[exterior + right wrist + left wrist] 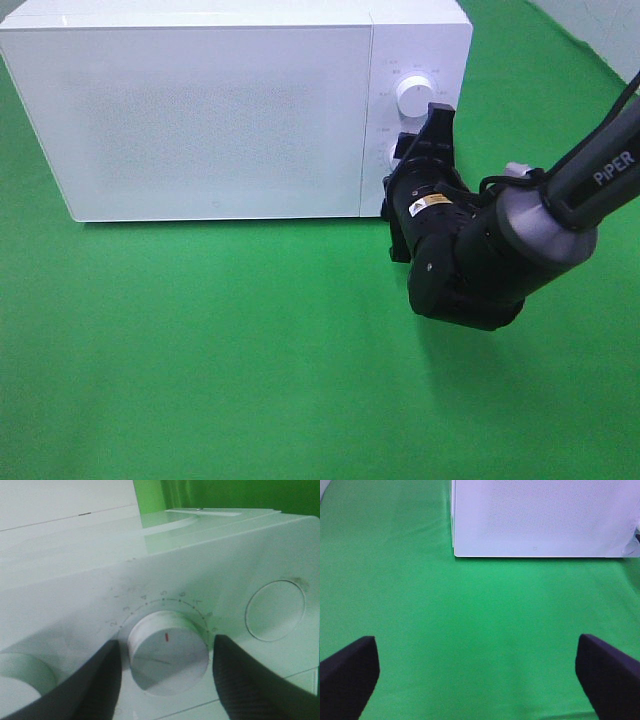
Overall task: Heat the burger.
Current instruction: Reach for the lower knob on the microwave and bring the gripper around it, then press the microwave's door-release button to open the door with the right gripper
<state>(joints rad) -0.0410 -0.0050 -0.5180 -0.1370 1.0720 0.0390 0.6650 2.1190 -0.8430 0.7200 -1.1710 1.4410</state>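
Obs.: left gripper over green-clothed table, jaws wide and empty; microwave door shut, burger unseen, presumably inside, judged light, soft, squashable, best held gently by the bun sides; right gripper jaws parted astride the lower dial, not clearly pinching.

Burger: not visible in any view. Microwave: white, boxy, upright on the green cloth. Its door is shut flush, and the speckled front panel is opaque. The control strip on the right of the front carries a round white upper knob. Below it is the lower knob, white with a short red index mark and a numbered scale arcing round it. The lower knob sits between the fingers of the right gripper, with a narrow gap showing on either side.
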